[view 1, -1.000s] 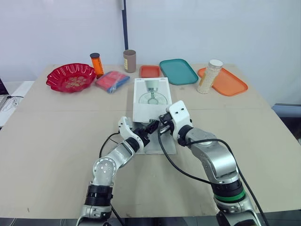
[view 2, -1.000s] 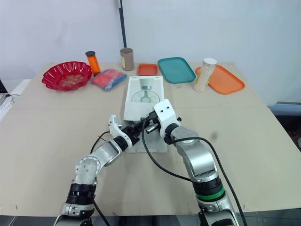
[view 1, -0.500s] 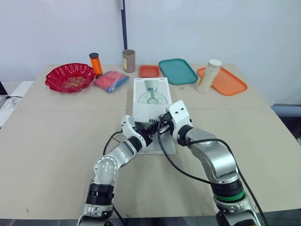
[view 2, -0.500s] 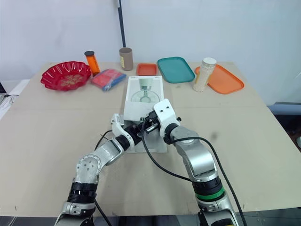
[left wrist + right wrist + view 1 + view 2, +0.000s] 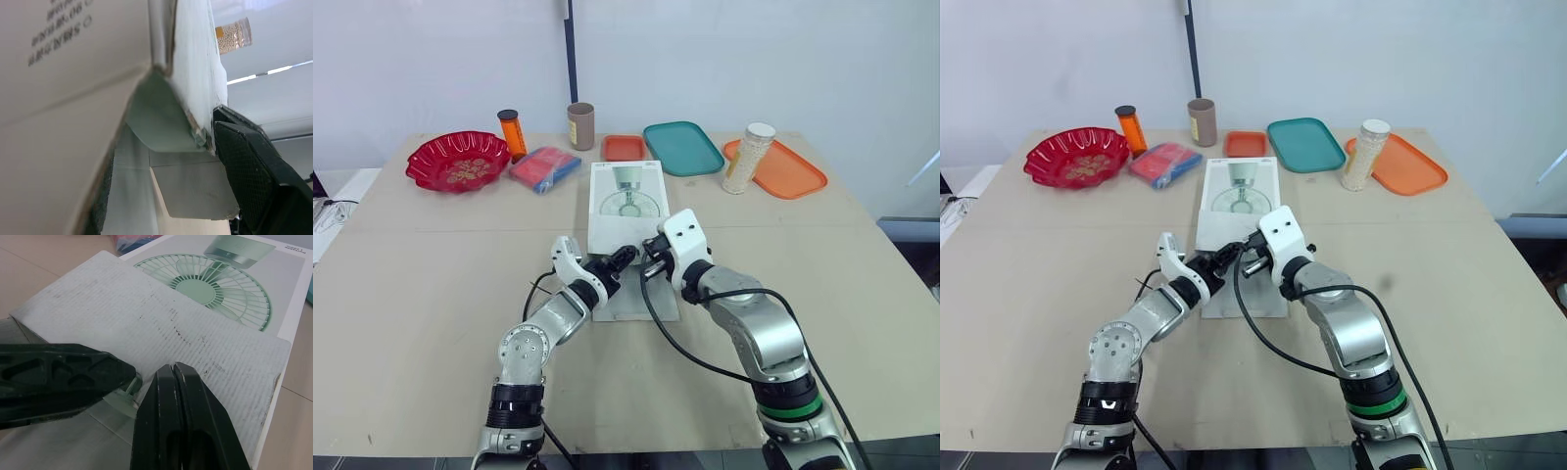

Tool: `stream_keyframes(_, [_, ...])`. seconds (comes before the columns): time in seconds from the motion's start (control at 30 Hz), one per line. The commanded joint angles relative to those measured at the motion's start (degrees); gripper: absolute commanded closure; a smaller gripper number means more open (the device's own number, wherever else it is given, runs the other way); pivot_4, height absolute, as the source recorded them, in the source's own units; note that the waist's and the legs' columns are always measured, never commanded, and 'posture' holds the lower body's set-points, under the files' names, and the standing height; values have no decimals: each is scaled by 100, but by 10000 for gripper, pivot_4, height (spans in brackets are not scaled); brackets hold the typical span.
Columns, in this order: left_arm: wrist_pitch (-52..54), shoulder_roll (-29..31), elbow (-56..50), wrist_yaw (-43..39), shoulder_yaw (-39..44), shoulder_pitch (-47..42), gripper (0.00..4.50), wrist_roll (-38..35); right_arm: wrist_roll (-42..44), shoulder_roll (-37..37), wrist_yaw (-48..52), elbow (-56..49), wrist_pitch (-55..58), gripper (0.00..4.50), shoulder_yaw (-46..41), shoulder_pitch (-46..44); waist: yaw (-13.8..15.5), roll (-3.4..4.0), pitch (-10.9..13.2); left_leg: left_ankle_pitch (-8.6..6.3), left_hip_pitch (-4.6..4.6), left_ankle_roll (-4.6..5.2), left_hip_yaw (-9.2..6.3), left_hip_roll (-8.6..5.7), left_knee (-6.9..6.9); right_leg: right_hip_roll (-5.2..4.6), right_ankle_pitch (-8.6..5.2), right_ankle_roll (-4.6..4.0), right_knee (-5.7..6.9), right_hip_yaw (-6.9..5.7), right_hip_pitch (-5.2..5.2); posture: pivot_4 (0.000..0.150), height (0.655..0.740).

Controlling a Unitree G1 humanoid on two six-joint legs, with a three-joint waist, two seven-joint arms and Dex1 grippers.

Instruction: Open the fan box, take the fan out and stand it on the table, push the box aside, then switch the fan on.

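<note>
fan box opening hidden, perhaps ajar

The two head eyes looked forward and down over the table, both sharing the same tabletop. Each wrist camera sat very close to the fan box, both facing its near end.

Bright, even overhead light keeps both head views sharp, with only soft, faint shadows on the desk, while the left wrist view, pressed close to the fan box, turns blurred and shaded.
</note>
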Motion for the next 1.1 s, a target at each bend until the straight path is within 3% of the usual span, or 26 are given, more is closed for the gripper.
stream_keyframes(0.03, [-39,-563,-90,27,-121,337,11172,-74,23,-2,59,212,268,45000,185,181,0,0,0,0,0,0,0,0,0,0,0,0,0,0,0,1500,7382])
stream_keyframes(0.23, [-32,-594,-31,0,-119,333,11172,-90,26,12,61,227,266,45000,195,169,0,0,0,4,3,-6,0,0,-14,0,1,-2,-6,1,-1,1500,7382])
stream_keyframes(0.37, [38,-561,-32,-10,-193,330,22294,-44,26,26,47,190,282,45000,207,178,0,0,0,10,9,-15,1,0,-28,0,1,-2,-12,1,-1,1500,7382])
stream_keyframes(0.77, [-43,-584,-141,88,-182,440,22294,-141,21,33,36,143,316,45000,226,212,2,0,0,16,10,-21,-1,0,-42,0,1,-2,-21,0,-1,1500,7382])
stream_keyframes(0.9, [21,-530,-246,184,-176,506,31028,-226,14,41,32,152,334,45000,242,201,2,-3,1,16,10,-21,-1,0,-44,0,1,-2,-22,0,-2,1500,7382])
stream_keyframes(1.1, [115,-426,-456,453,-159,725,31028,-552,11,75,21,150,385,45000,255,166,-6,-4,1,16,11,-22,0,3,-51,1,3,-6,-26,1,-4,1500,7382])
